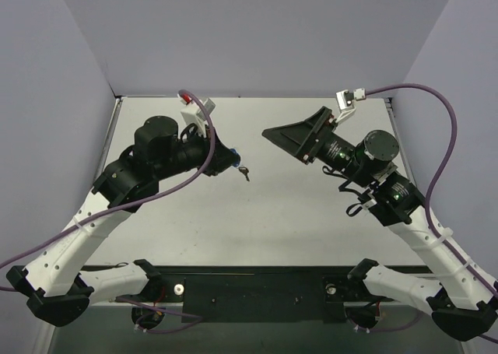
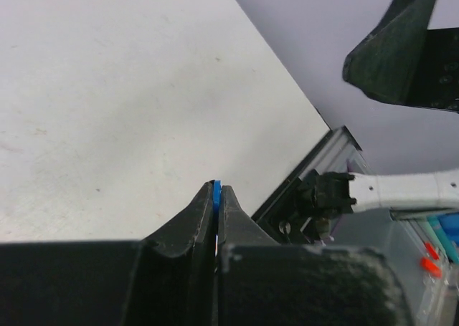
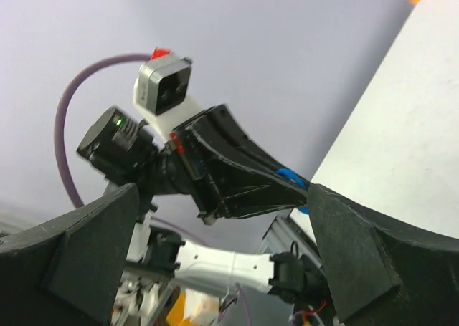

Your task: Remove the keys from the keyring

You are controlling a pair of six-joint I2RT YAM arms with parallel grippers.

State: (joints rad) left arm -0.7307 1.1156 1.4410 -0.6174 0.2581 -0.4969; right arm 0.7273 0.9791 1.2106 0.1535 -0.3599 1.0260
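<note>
My left gripper [image 1: 233, 161] is held above the table, shut on a thin blue keyring piece [image 2: 216, 191]. From its tip a tiny dark key [image 1: 245, 173] hangs, seen only in the top view. My right gripper [image 1: 282, 136] is wide open and empty, facing the left gripper from the right with a gap between them. In the right wrist view the left gripper's fingers [image 3: 251, 186] sit between my open right fingers [image 3: 355, 254], and the blue piece [image 3: 290, 174] shows at the left gripper's tip. The key is hidden in both wrist views.
The white table [image 1: 272, 214] lies below both arms, with grey walls on three sides. A metal rail [image 2: 323, 161] marks the table's edge. A purple cable [image 1: 447, 136] loops beside the right arm. One right finger [image 2: 394, 46] shows in the left wrist view.
</note>
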